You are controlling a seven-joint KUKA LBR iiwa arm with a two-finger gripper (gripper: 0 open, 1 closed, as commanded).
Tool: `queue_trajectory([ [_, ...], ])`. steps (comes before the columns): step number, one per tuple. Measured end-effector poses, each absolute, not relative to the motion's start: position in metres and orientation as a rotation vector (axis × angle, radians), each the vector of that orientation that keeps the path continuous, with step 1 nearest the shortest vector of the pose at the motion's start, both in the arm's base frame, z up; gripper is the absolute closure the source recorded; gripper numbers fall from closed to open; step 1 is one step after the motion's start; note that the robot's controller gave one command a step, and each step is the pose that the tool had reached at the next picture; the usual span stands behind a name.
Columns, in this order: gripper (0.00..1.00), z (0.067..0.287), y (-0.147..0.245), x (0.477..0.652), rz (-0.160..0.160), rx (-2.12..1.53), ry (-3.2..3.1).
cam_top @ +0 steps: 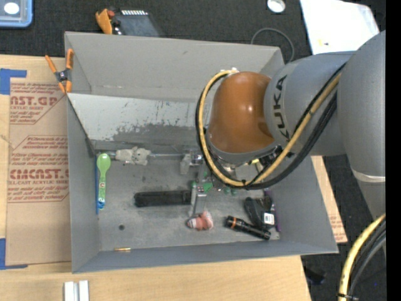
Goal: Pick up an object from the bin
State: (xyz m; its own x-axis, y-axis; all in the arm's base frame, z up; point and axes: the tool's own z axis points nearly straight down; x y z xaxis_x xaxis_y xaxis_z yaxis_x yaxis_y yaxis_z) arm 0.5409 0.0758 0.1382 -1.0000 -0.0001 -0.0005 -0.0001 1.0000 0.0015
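The arm's orange cover point(241, 111) is hanging over the gripper point(199, 207), whose fingers are seemingly sitting narrow and empty. A small pink lump point(200, 222) is lying just off their tips, a black bar point(161, 199) just beside them; nothing is being lifted yet.

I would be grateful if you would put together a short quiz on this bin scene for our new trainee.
1. What colour is the spoon-shaped thing lying by the left wall of the bin? A) red B) green C) yellow
2. True or false: the gripper is at the right end of the long black bar.
3. Fill in: the small lump between the gripper and the bin's front wall is ____ in colour.

Key: 1 B; 2 true; 3 pink.
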Motion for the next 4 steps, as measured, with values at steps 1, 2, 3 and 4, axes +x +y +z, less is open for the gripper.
queue_trajectory([
  [1,0.00,0.138,0.076,0.541,0.002,0.000,3.141],
  [2,0.00,0.102,0.065,0.533,0.003,-0.097,3.134],
  [3,0.00,0.075,0.100,0.523,0.003,-0.069,3.136],
  [4,0.00,0.072,0.095,0.542,0.005,-0.077,3.136],
])
